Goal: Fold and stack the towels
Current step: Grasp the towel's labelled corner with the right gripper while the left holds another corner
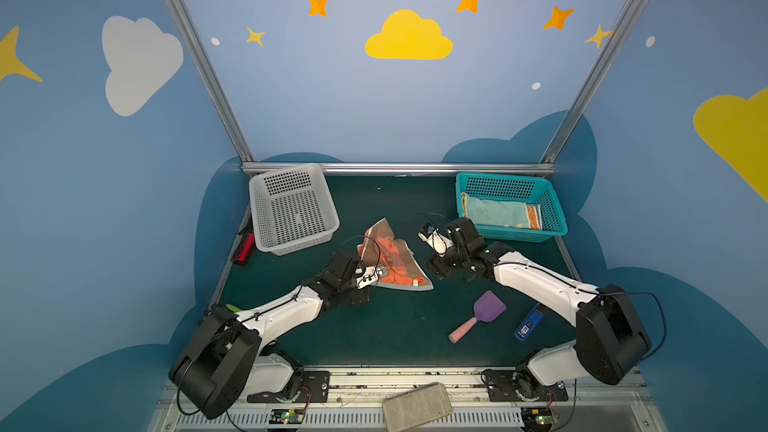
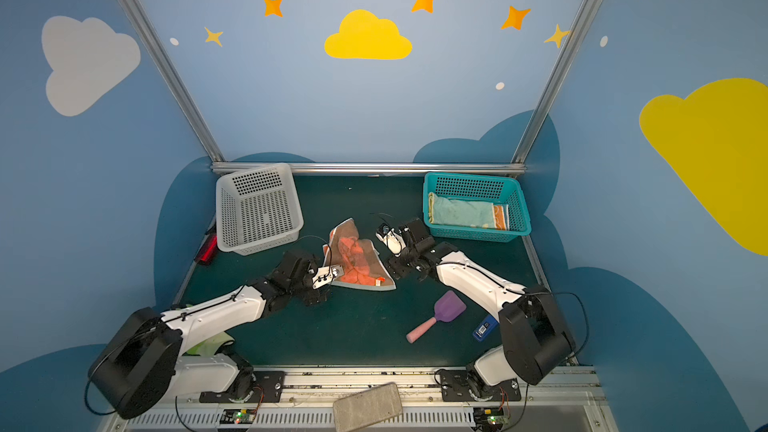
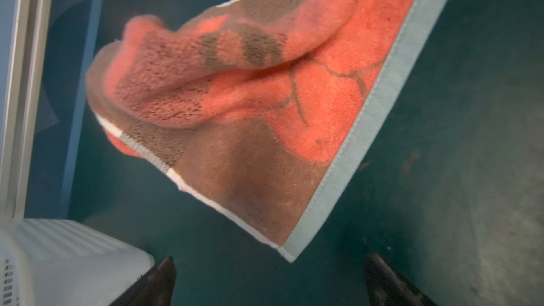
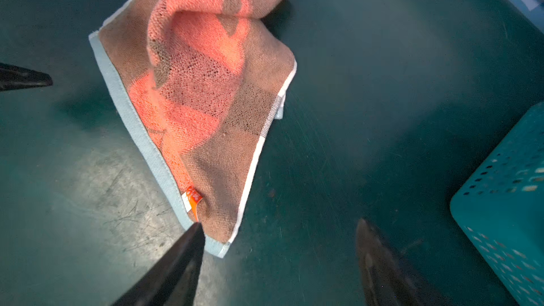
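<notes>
Towel [image 1: 394,258], salmon-brown, crumpled, pale-blue edged.

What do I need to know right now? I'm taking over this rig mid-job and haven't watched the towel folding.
Left end effector: open, empty, at one corner of the salmon-brown towel.
Right end effector: open, empty, at the towel's tagged corner.
The towel lies rumpled and unfolded between them.
Done, it seems: a pale blue towel with an orange striped end lies in the teal basket.
Left: fold the salmon-brown towel, then probably stack it with that one.
</notes>
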Robot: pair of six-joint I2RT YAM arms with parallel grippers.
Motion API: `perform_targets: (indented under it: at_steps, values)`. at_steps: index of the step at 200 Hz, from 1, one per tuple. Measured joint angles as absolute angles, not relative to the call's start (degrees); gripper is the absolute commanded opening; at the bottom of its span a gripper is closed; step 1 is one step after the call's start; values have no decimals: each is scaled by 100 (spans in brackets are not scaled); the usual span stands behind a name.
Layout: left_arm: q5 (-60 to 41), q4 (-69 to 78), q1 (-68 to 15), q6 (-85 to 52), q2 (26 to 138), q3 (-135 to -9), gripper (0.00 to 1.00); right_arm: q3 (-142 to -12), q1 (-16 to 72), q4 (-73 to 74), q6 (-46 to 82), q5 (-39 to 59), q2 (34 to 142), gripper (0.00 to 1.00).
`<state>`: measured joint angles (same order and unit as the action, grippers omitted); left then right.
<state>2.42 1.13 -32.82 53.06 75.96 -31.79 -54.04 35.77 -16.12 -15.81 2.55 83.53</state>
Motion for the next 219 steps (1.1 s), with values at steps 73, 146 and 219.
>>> perform_targets:
  at_steps: [73,146,219]
  values:
    - [222,202,-3295,5535,8462,-3586,83,-5188,3500,-1579,-1437,344,8246,77]
    - [-156,-495,-3030,5710,9456,-4637,33,-5151,3492,-1568,-1389,351,8235,77]
    - [-473,-1061,-2952,5739,9939,-5264,3,-5148,3514,-1544,-1702,235,8241,77]
